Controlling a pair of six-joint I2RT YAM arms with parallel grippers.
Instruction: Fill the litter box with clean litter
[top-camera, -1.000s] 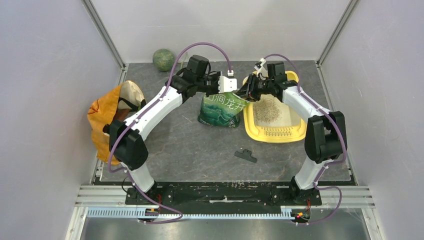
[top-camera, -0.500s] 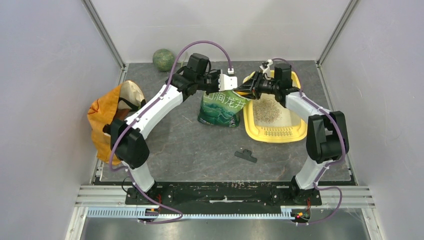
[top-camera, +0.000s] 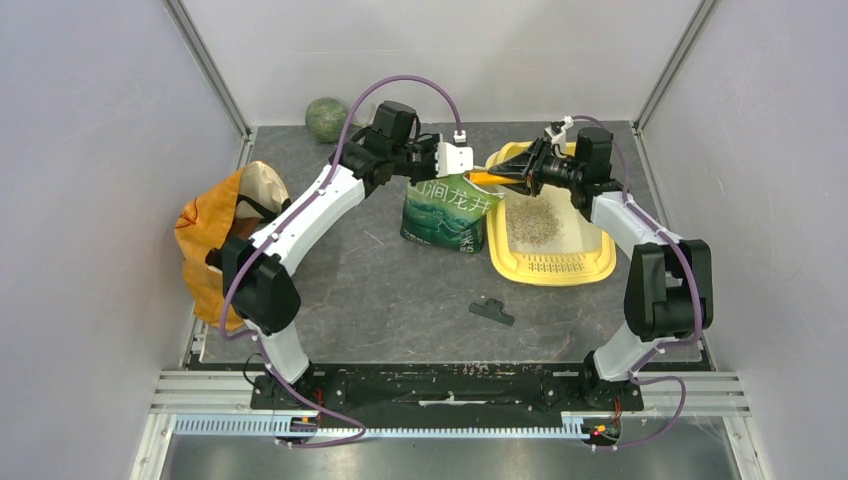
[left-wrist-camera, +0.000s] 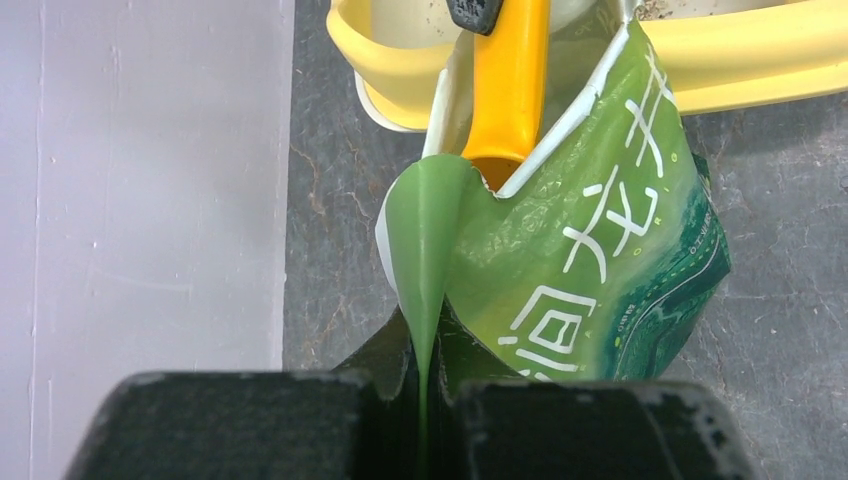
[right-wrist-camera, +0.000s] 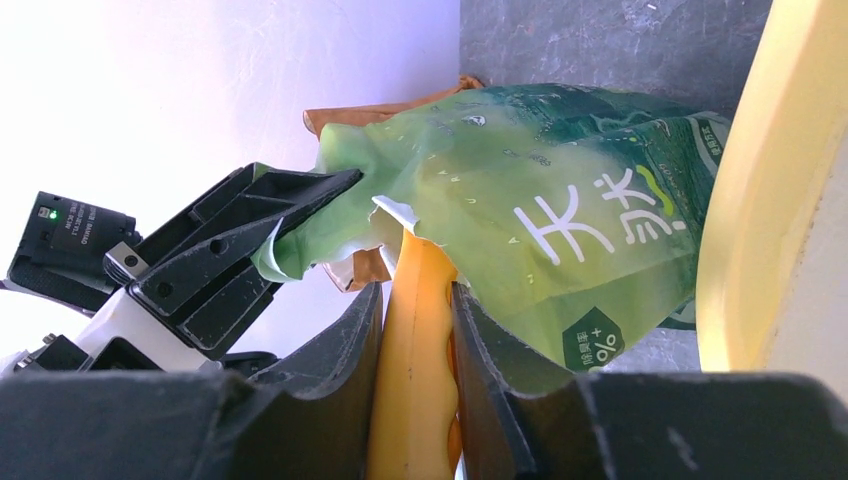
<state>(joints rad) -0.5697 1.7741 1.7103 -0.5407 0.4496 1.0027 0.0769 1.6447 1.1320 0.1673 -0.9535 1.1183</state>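
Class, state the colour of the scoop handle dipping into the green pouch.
Orange-yellow; the scoop shows best in the right wrist view.

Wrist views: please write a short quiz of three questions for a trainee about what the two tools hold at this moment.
1. True or false: the left tool is shut on the pouch edge.
2. Where is the scoop head? A) inside the pouch mouth B) under the pouch C) in the left tool
3. Name the container that already holds litter.
Key: 1 true; 2 A; 3 the litter box.
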